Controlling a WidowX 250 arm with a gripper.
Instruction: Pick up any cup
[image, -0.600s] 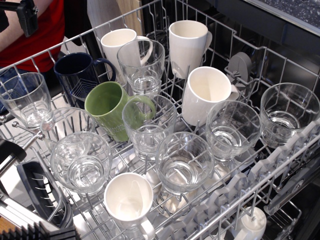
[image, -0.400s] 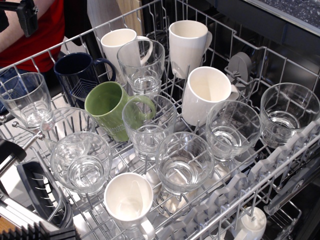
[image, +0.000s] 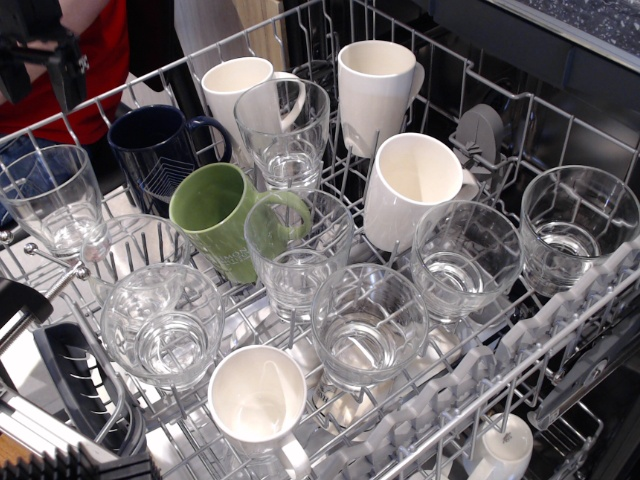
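Clear glass cup (image: 283, 135), faceted walls, upright, gripper (image: 45, 50) prob. top-left

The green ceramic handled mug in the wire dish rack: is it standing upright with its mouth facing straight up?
No. The green ceramic handled mug is tilted, its mouth leaning toward the left.

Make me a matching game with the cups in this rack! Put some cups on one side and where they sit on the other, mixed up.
Things:
1. green mug
2. navy mug
3. small white cup
4. glass tumbler

Places:
A. far right edge of the rack
B. front row, nearest the camera
C. tipped over in the middle-left
D. back left, behind the green one

Pairs: 1-C, 2-D, 3-B, 4-A
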